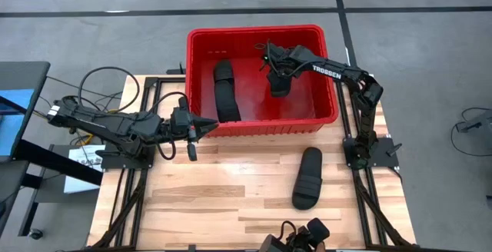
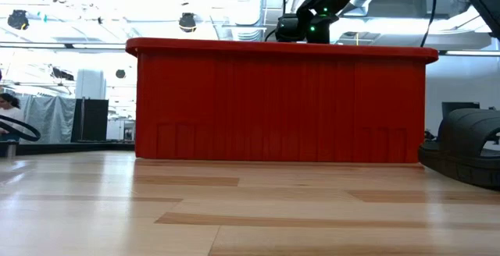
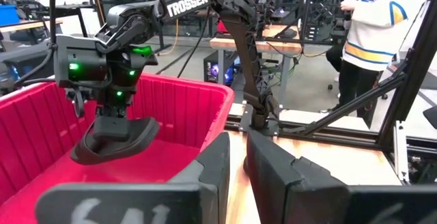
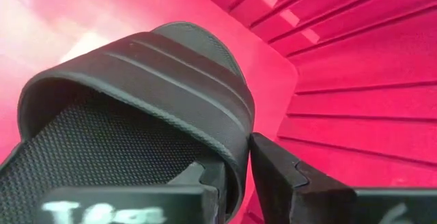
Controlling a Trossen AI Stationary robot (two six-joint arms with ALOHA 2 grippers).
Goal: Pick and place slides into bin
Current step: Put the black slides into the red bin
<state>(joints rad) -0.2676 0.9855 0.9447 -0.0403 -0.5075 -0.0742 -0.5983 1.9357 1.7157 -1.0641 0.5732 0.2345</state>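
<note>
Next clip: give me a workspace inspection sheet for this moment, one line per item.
Surface: pale wooden table, bare in front.
Job's things: red bin at the far edge; one slide lying inside; another slide held above the bin floor; a third slide on the table, right side.
Clutter: nothing seen.
Grippers: right gripper inside the bin, shut on the held slide's strap; left gripper at the bin's near wall, nearly closed, empty.
Cables: loops behind the left arm.
Surroundings: person at a bench beyond the table.
</note>
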